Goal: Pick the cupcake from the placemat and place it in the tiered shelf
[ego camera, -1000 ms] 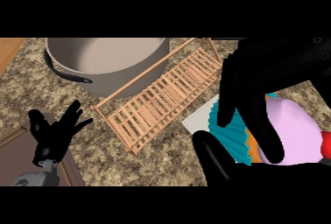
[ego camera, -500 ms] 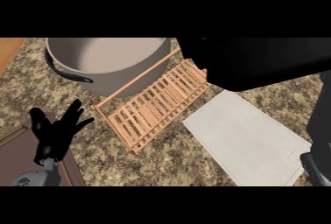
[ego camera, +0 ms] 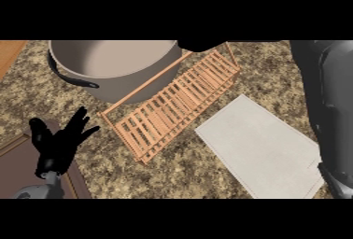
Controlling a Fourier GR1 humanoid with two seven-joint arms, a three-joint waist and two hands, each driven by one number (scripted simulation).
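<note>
I read the placemat (ego camera: pixel 265 147) at lower right as bare and the tiered shelf (ego camera: pixel 176 107) at centre as unloaded, cupcake not visible, right hand state indeterminate, left hand (ego camera: pixel 59 142) resting released at lower left; placement presumably pending.

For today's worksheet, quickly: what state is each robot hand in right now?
Left hand: open, fingers up, holding nothing.
Right hand: only its forearm shows; state cannot be told.
</note>
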